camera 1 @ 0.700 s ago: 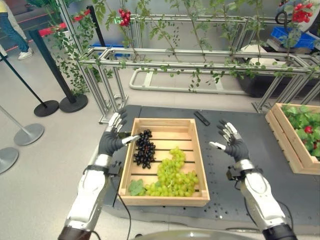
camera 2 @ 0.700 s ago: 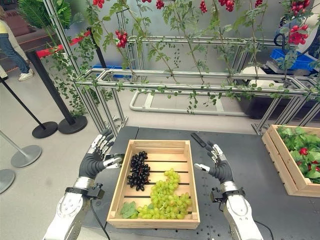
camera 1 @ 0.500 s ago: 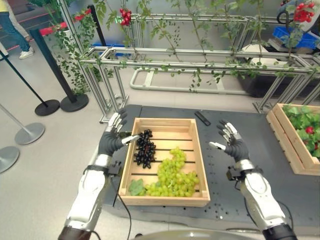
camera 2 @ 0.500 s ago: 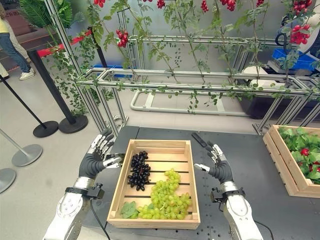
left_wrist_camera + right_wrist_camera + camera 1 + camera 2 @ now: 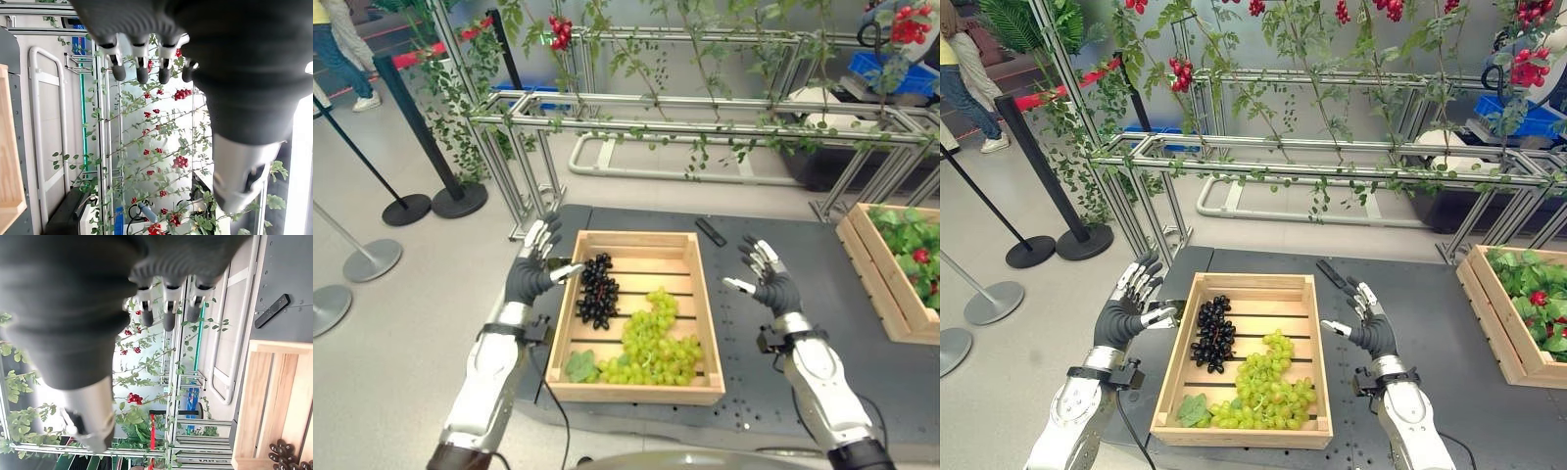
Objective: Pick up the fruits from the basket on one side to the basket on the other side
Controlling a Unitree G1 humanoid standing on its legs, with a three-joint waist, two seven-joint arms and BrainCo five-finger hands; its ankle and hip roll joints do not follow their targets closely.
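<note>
Left hand [image 5: 530, 274] raised just outside the left wall of the wooden crate [image 5: 702, 294], fingers straight and spread, thumb pointing toward the crate, holding nothing. Right hand [image 5: 769, 283] held up on the opposite side of the crate, over the dark table [image 5: 773, 245], fingers likewise spread and empty; it stands apart from the crate wall. Both wrist views confirm extended fingers with nothing between them.

Inside the crate: bunch of black grapes [image 5: 597, 291] near its left wall, toward the far end; larger bunch of green grapes [image 5: 653, 343] from the centre to the near right corner; a green leaf [image 5: 580, 367] in the near left corner, touching the green bunch.

Black remote control [image 5: 709, 231] lies on the table just beyond the far right corner of the crate. Second wooden crate [image 5: 873, 269], well to the right of the first, holds green leaves and red fruit [image 5: 919, 254]. Beyond the crate: metal frame [image 5: 705, 113] hung with vines and red berries. Far left of the crate: barrier posts [image 5: 411, 127] and a person's legs [image 5: 337, 54]
</note>
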